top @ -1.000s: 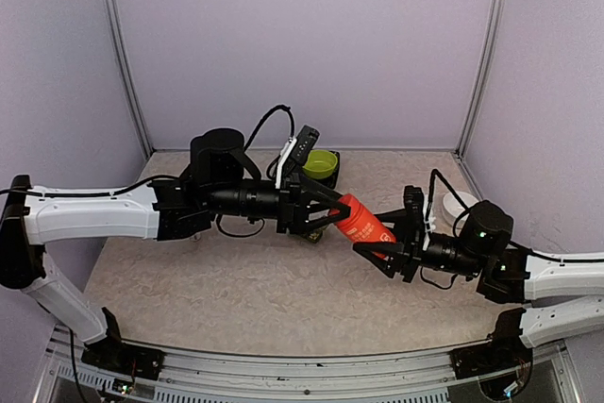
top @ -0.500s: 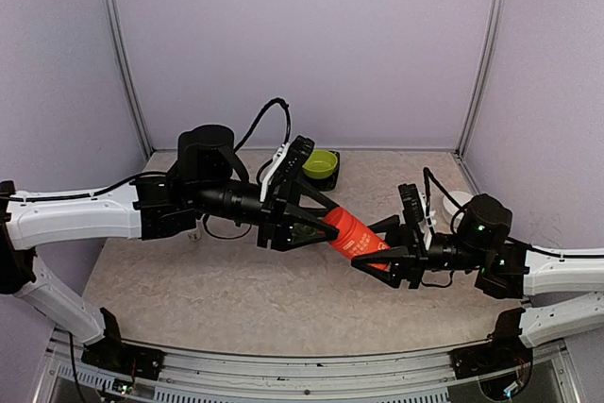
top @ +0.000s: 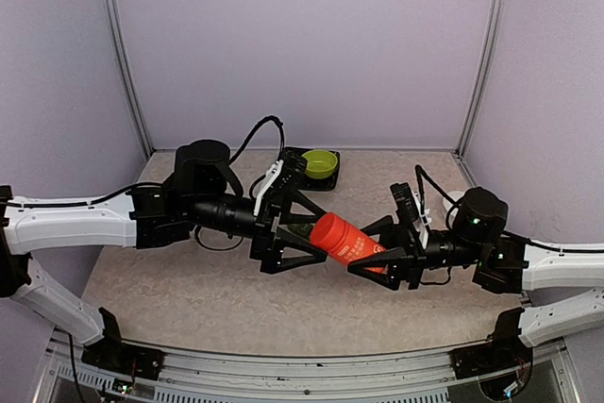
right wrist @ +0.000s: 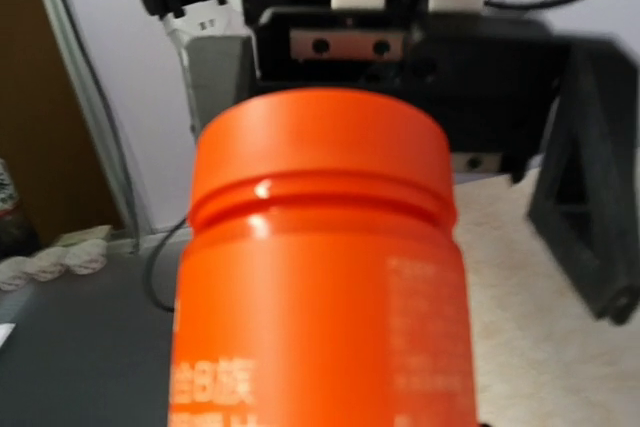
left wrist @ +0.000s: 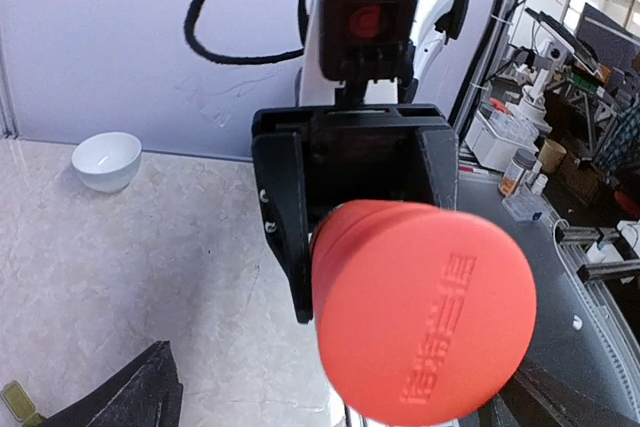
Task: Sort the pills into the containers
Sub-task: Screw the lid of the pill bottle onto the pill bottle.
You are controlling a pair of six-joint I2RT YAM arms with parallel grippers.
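Beige tabletop shows bare front and left; right gripper clamps the orange bottle mid-air at centre; left gripper gapes wide around its cap, holding nothing; green bowl by the back edge.

the orange bottle is seen as smooth plastic with a soft sheen; the worktop is finished matt and stone-patterned; the white bowl is seen as glossy.
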